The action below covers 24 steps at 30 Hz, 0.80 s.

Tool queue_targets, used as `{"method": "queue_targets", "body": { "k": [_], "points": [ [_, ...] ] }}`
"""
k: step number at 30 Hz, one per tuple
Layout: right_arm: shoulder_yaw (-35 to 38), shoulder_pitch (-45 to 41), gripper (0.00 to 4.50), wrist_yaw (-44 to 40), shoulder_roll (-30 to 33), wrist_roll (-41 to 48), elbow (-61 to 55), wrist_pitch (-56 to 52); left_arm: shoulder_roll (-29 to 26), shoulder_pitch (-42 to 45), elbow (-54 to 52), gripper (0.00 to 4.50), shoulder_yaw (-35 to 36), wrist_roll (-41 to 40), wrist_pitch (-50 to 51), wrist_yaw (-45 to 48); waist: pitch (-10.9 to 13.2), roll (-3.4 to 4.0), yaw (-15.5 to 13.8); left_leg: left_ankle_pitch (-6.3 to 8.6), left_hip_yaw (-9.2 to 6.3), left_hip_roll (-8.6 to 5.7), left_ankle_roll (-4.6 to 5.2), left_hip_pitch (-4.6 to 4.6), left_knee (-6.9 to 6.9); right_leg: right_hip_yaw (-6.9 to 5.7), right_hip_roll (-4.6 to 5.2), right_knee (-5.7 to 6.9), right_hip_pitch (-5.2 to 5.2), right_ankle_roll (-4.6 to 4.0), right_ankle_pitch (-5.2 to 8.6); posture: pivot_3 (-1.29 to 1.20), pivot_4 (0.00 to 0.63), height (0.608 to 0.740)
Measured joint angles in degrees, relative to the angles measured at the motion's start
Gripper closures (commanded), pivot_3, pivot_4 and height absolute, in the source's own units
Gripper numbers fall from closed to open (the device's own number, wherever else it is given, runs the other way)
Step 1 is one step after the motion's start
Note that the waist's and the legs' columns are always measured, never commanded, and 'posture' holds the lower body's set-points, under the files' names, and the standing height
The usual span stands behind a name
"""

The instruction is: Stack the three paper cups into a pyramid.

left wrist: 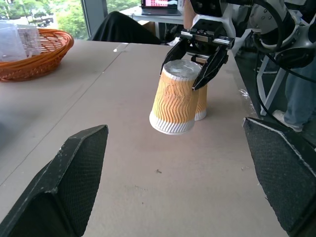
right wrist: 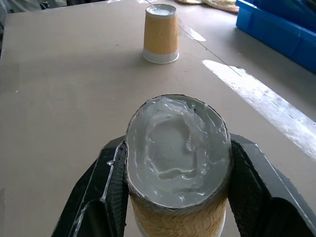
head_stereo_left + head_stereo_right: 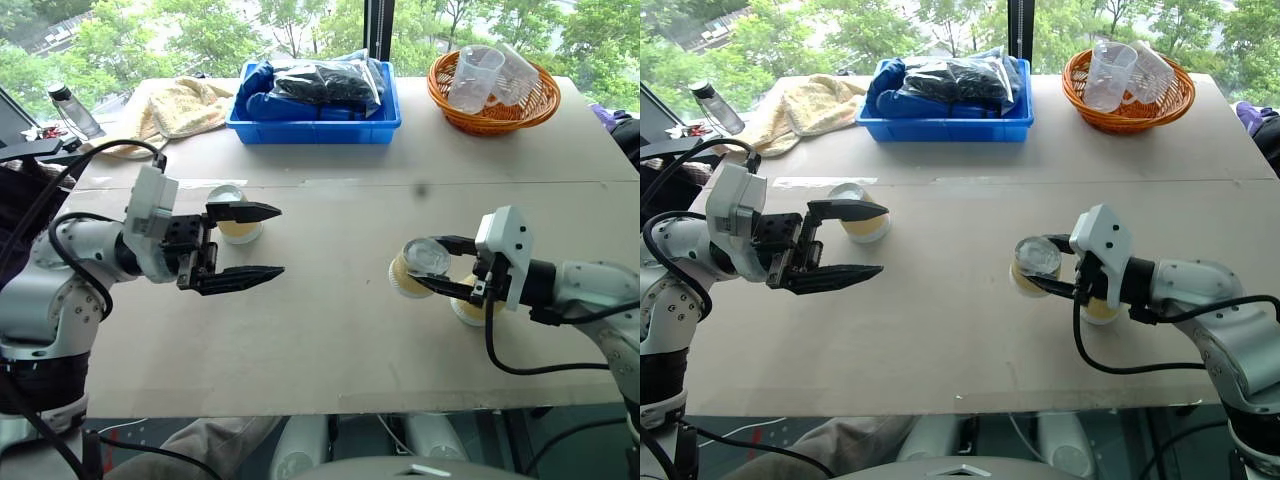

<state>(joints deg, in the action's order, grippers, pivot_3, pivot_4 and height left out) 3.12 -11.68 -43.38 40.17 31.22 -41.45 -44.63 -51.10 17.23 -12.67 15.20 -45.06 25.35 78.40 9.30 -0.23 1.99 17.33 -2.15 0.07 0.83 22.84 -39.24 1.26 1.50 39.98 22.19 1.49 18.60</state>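
While the right gripper (image 3: 440,265) is clamped shut on one of the three paper cups (image 1: 176,98), that held cup hangs upside down, its base squeezed slightly oval between the black fingers (image 2: 106,187). It is tan-yellow with a wavy ribbed wall, a white rim band at the bottom and a whitish, wrinkled base facing up; its rim sits tilted, just off the counter (image 3: 330,330) on one side as far as the left wrist view shows. A second paper cup (image 3: 472,305) stands inverted just behind it, under the right wrist, touching or nearly touching the held one — which, I cannot tell.

Across the counter, at about 9 o'clock from the held cup, the left gripper (image 3: 245,245) hovers with its two fingers spread wide and holds nothing. The third paper cup (image 3: 238,222) stands inverted just beyond its upper finger, apart from the other two.

Farther out — around 12 o'clock — a blue bin (image 3: 318,122) holds dark bagged items, with an orange wicker basket (image 3: 490,112) of clear plastic cups at 1 o'clock and a yellow towel (image 3: 180,105) at 11 o'clock.
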Motion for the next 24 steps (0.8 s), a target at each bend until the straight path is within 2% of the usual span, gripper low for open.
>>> {"method": "queue_targets", "body": {
  "k": [8,17,19,20,22,23,24],
  "points": [
    [-0.06,10.58,2.54,6.31,-1.97,-5.96,-1.47,5.71,-0.01,1.06,0.98,0.0,-1.04,0.05,0.08,0.81,-0.03,-0.04,0.07,0.0,0.02,0.0,0.0,-0.07,-0.04,0.02,-0.04,0.04,-0.04,0.0,0.0,0.0,0.15,0.74],
    [-1.74,11.92,2.54,7.49,-2.34,-6.45,-1.92,6.58,-0.01,2.44,1.69,0.0,-2.09,0.19,0.19,1.28,-0.03,-0.04,0.07,0.0,0.02,0.0,-0.01,-0.07,-0.05,0.02,-0.04,0.03,-0.05,0.0,0.0,0.0,0.15,0.74],
    [-1.74,11.96,1.54,7.45,-2.29,-6.06,-1.94,6.33,0.0,2.46,1.85,0.0,-2.2,0.33,0.19,1.32,-0.03,-0.04,0.07,0.0,0.02,0.0,0.0,-0.07,-0.06,0.03,-0.04,0.03,-0.05,0.0,0.0,0.0,0.15,0.74],
    [-1.74,11.96,1.27,7.37,-2.21,-5.77,-2.02,6.17,0.0,2.51,1.98,0.0,-2.2,0.45,0.19,1.31,-0.03,-0.04,0.07,0.0,0.02,0.0,0.0,-0.07,-0.06,0.02,-0.04,0.03,-0.05,0.0,0.0,0.0,0.15,0.74],
    [-1.7,11.96,0.27,7.13,-2.08,-4.97,-2.31,6.1,0.0,2.61,2.02,0.0,-2.2,0.6,0.19,1.31,-0.03,-0.04,0.06,0.0,0.02,0.0,0.0,-0.07,-0.06,0.02,-0.04,0.03,-0.06,0.0,0.0,0.0,0.15,0.74],
    [-1.59,11.92,0.06,6.98,-2.08,-4.22,-2.39,6.04,0.0,2.66,2.02,0.0,-2.2,0.63,0.19,1.32,-0.03,-0.04,0.06,0.0,0.02,0.0,0.0,-0.07,-0.06,0.02,-0.04,0.03,-0.06,0.0,0.0,0.0,0.15,0.74],
    [-1.26,11.76,0.06,6.85,-2.09,-3.36,-2.4,5.93,0.0,2.7,2.02,0.0,-2.2,0.65,0.19,1.32,-0.03,-0.04,0.07,0.0,0.02,0.0,0.0,-0.07,-0.06,0.02,-0.04,0.03,-0.06,0.0,0.0,0.0,0.15,0.74]
  ]
}}
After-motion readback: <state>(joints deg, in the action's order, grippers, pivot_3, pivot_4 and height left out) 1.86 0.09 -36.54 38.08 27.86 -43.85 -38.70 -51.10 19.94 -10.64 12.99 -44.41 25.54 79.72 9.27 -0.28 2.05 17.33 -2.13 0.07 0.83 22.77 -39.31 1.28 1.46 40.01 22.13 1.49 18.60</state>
